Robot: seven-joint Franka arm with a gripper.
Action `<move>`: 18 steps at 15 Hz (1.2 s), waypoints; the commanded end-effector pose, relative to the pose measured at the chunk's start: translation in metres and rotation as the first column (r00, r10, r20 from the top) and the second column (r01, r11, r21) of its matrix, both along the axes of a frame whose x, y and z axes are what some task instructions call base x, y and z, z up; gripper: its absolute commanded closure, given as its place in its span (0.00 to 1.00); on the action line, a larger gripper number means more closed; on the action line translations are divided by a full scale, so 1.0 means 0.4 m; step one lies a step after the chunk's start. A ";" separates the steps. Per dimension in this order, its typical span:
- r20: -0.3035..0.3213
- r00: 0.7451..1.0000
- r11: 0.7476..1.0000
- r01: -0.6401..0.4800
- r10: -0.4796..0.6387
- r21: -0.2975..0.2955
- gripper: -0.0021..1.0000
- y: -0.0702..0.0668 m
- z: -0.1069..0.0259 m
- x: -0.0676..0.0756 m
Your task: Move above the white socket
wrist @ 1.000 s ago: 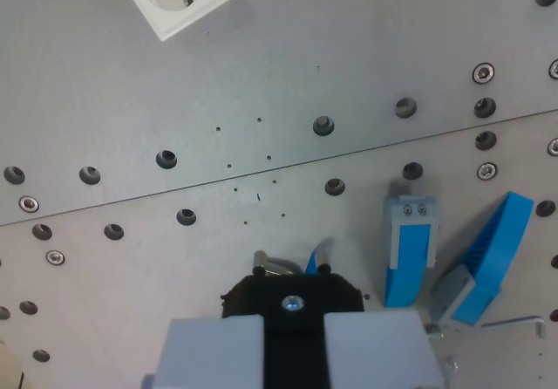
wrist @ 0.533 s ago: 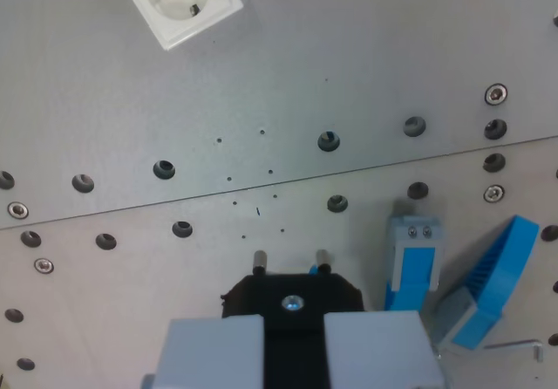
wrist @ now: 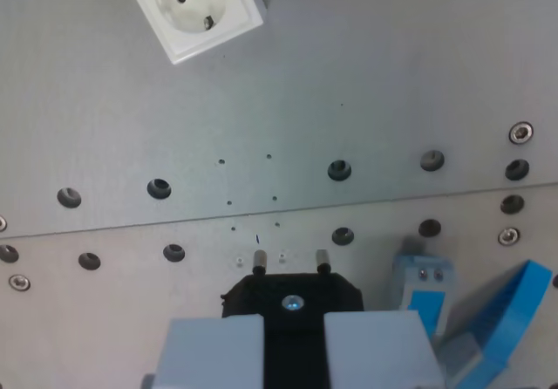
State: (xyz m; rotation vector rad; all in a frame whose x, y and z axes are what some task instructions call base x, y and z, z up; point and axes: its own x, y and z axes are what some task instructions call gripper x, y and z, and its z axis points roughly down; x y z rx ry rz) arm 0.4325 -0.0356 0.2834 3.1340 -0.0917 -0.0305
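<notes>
The white socket (wrist: 193,8) lies at the top left of the wrist view, a square body with a round recess and two pin holes, turned slightly. My gripper (wrist: 292,319) fills the bottom centre, its grey fingers (wrist: 214,350) shut on a black plug (wrist: 292,295) whose two metal pins point up the picture. The plug's pins end well below the socket and to its right, with bare metal plate between them.
The grey metal plate (wrist: 392,66) carries rows of screw holes and a seam running across the middle. A blue and grey clip part (wrist: 425,289) and a blue ribbed part (wrist: 506,324) lie at the bottom right.
The camera has moved forward: the socket, the holes and the blue parts have all slid down the picture and slightly right. The plug stays held the same way.
</notes>
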 end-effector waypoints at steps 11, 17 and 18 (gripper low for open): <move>0.085 0.960 0.964 -0.266 0.265 -0.010 1.00 0.049 -0.163 0.049; 0.084 0.944 0.948 -0.319 0.319 -0.015 1.00 0.071 -0.236 0.071; 0.083 0.942 0.945 -0.326 0.326 -0.017 1.00 0.074 -0.249 0.075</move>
